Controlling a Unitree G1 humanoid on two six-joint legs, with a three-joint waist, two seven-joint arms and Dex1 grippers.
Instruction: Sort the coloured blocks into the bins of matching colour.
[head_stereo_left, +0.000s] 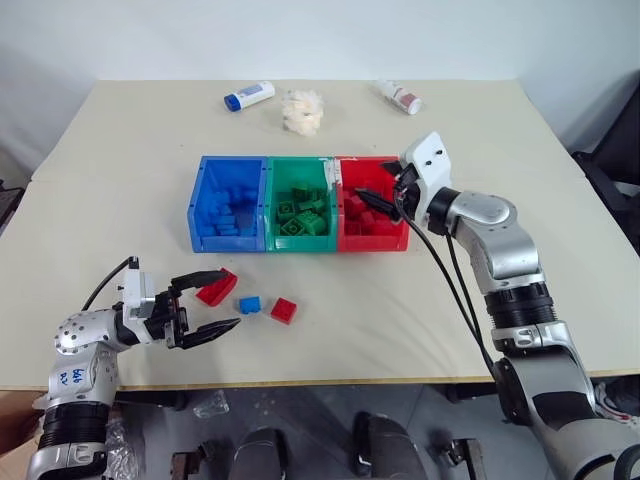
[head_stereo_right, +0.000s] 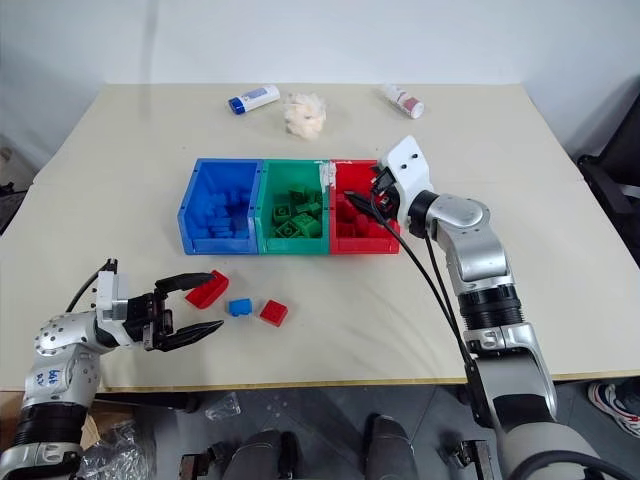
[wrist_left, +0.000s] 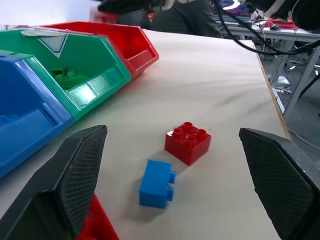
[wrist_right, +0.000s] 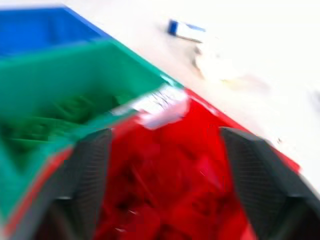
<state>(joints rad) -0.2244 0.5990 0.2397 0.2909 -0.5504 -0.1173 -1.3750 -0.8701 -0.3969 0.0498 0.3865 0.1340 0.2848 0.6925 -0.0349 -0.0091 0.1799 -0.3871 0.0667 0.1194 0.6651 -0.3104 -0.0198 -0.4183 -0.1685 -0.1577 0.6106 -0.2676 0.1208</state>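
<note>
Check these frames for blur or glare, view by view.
Right wrist view: smeared by motion blur, the red bin soft throughout. Left wrist view: sharp, with a glare patch on the green bin front wall. Both eye views: evenly lit and crisp.

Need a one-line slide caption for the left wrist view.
Open left gripper faces a loose blue block and red block on the table beside the bins.

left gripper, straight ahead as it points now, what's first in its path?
Likely the small blue block, lying roughly centred between the open left gripper's fingers, with the red studded block just beyond. Another red block sits by one finger; depth there is unclear.
</note>
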